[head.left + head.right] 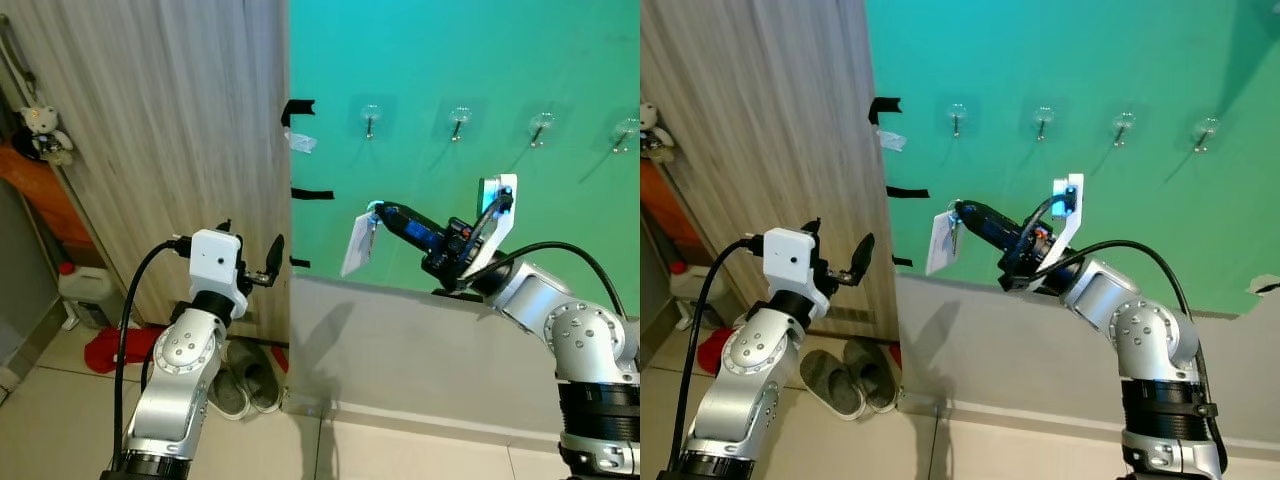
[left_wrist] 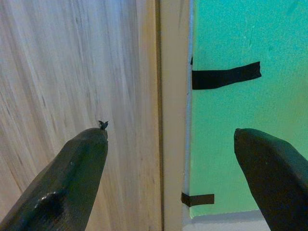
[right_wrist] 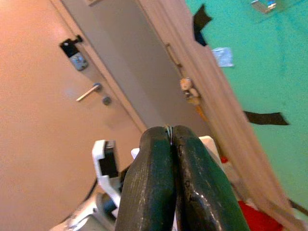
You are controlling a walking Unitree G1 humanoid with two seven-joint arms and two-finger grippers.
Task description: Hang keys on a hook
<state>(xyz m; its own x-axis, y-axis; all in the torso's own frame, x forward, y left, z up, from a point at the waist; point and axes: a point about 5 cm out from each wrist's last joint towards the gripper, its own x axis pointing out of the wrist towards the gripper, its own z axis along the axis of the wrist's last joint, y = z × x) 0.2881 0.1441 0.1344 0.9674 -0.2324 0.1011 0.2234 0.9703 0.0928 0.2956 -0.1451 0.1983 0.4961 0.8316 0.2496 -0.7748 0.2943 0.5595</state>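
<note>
- Green wall (image 1: 450, 60) carries a row of clear hooks (image 1: 369, 118), all bare
- right gripper (image 1: 380, 212) is raised below the leftmost hook, fingers pinched tight on the keys (image 1: 372, 214), whose white tag (image 1: 357, 245) dangles beneath
- left gripper (image 1: 272, 258) hovers by the wooden panel (image 1: 150, 120), fingers spread wide, holding nothing

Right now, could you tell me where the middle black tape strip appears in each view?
Left eye view: tape strip at the green wall's left edge, left of the key tag.
Right eye view: tape strip at the same edge, left of the tag.
Left wrist view: tape strip on the green wall, between the open left fingers.
Right wrist view: tape strip on the green wall, beyond the shut right fingers.
Shared landmark: the wooden panel bordering it.
</note>
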